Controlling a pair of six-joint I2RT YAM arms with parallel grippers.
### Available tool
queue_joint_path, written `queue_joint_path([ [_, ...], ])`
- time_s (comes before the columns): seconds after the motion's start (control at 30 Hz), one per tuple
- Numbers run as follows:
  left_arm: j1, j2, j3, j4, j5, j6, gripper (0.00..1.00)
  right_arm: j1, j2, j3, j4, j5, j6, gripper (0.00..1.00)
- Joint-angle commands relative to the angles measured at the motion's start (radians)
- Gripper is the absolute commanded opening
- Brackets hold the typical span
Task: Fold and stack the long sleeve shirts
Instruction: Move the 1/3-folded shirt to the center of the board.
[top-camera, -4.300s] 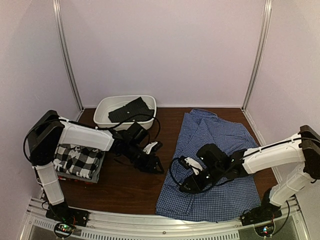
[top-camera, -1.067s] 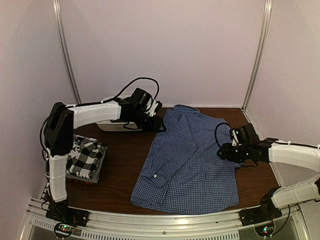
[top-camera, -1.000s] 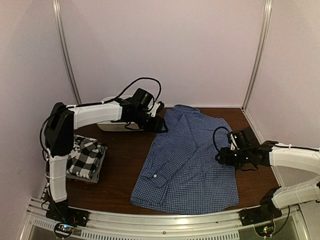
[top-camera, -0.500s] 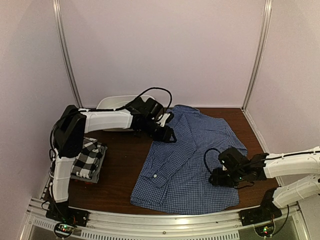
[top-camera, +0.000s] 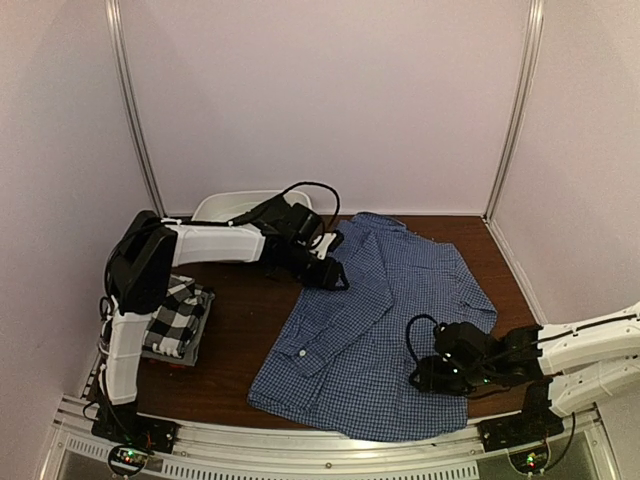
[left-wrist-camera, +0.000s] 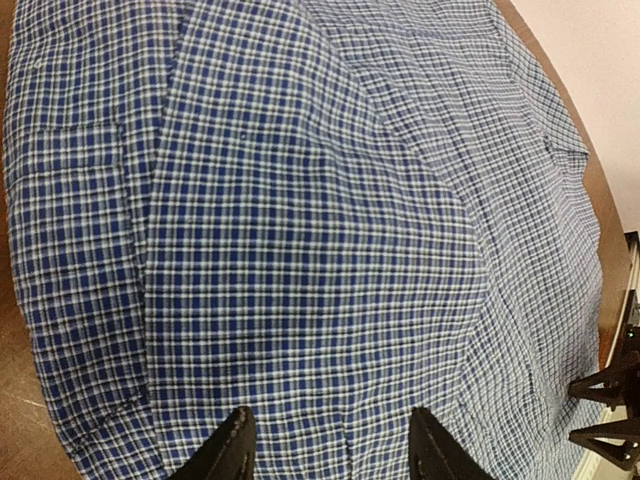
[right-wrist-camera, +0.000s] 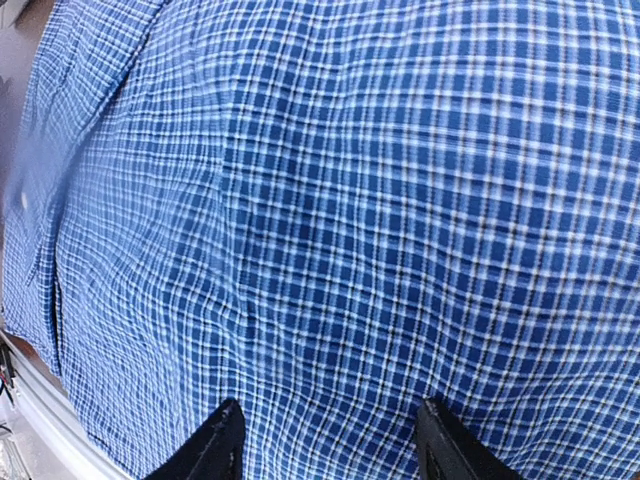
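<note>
Now, flattening stage: the blue checked shirt (top-camera: 385, 300) lies spread on the counter (top-camera: 250, 335), directly under the left hand (top-camera: 332, 276) and the right hand (top-camera: 422, 380). Both hands stand half-spread, gripping nothing. Next, I'd judge, pinch an edge and fold it inward.

White links (top-camera: 215, 242), black joints (top-camera: 138, 265), looping black cables (top-camera: 312, 187).

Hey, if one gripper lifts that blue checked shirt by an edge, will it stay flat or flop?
Probably flop: the blue checked shirt lies in soft wrinkles with a sleeve folded over, so it looks limp. Likely light, being thin cloth. Pushed, it would probably bunch up rather than slide whole on the table.
</note>
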Motion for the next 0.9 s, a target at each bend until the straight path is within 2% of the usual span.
queue_joint_path([
  [0.0, 0.016, 0.022, -0.012, 0.037, -0.004, 0.008, 0.53, 0.010, -0.096, -0.038, -0.214, -0.013, 0.083, 0.61],
  [0.17, 0.018, 0.037, 0.007, 0.026, 0.000, 0.010, 0.53, -0.041, -0.123, 0.062, -0.215, 0.078, 0.042, 0.64],
  [0.33, 0.018, 0.030, 0.042, -0.007, -0.006, 0.019, 0.53, -0.238, -0.079, 0.141, -0.213, 0.074, -0.131, 0.64],
  [0.5, 0.018, -0.011, 0.039, -0.019, -0.004, 0.021, 0.53, -0.442, -0.114, 0.102, -0.116, 0.005, -0.206, 0.64],
  [0.63, 0.018, -0.058, 0.011, -0.024, 0.006, 0.017, 0.53, -0.569, -0.155, 0.042, -0.053, -0.034, -0.206, 0.64],
  [0.87, 0.012, -0.131, -0.037, -0.021, 0.009, -0.005, 0.52, -0.684, -0.264, -0.058, 0.010, -0.044, -0.141, 0.64],
])
